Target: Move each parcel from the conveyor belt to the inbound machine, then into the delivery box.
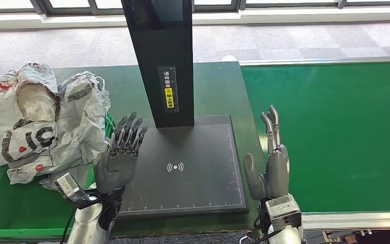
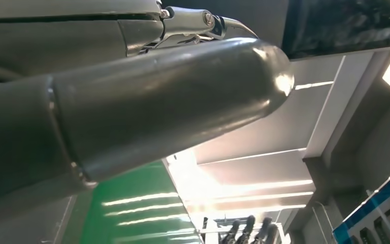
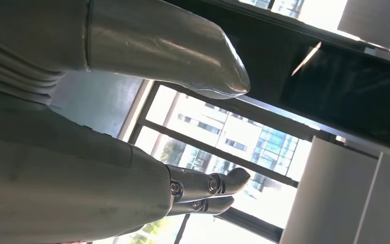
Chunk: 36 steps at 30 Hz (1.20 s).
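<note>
Big green conveyor belt [image 1: 335, 132] runs along the right, nothing on it that I can see. Left of it on the counter [image 1: 218, 86] sits the black inbound machine [image 1: 183, 168] with its tall post. Crumpled grey parcels [image 1: 40, 122] are piled in the green delivery box [image 1: 10, 213] at far left, looks like several bags. Left hand [image 1: 118, 157] and right hand [image 1: 271, 165] both raised, fingers straight and apart, holding nothing.

Grey carpet floor [image 1: 304, 43] beneath a window frame [image 1: 218, 6].
</note>
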Each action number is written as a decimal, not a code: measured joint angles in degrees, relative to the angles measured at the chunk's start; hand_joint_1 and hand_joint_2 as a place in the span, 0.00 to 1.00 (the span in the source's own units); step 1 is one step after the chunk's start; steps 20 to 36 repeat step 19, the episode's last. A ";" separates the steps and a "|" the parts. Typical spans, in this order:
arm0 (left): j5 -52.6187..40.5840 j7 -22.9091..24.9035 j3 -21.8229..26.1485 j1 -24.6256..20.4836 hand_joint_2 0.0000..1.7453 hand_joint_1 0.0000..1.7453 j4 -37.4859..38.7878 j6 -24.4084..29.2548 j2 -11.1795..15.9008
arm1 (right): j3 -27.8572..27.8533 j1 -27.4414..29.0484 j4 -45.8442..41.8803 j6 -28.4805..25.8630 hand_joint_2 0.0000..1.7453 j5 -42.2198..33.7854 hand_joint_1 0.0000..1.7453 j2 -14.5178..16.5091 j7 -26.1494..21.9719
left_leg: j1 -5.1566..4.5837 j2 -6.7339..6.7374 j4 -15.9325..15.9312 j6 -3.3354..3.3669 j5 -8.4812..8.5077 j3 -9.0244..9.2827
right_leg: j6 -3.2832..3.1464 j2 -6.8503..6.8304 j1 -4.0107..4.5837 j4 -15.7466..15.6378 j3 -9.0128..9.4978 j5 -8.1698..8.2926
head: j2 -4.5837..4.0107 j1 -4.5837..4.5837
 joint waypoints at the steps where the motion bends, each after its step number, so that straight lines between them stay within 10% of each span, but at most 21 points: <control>1: -0.19 0.00 0.01 -0.37 0.00 0.00 0.65 -0.12 0.01 | 0.01 -0.21 0.01 0.13 0.00 -0.02 0.00 -0.03 -0.11 | 0.00 0.00 0.00 0.00 0.00 0.00 | 0.00 0.00 0.00 0.00 0.00 0.00 | 0.00 0.00; 36: -0.57 -0.02 0.02 -1.97 0.00 0.00 5.14 -0.56 0.08 | 0.05 -0.73 0.05 0.83 0.00 0.04 0.00 -0.40 -0.71 | 0.00 0.00 0.00 0.00 0.00 -0.01 | 0.00 0.00 -0.01 0.00 0.02 0.00 | 0.00 0.00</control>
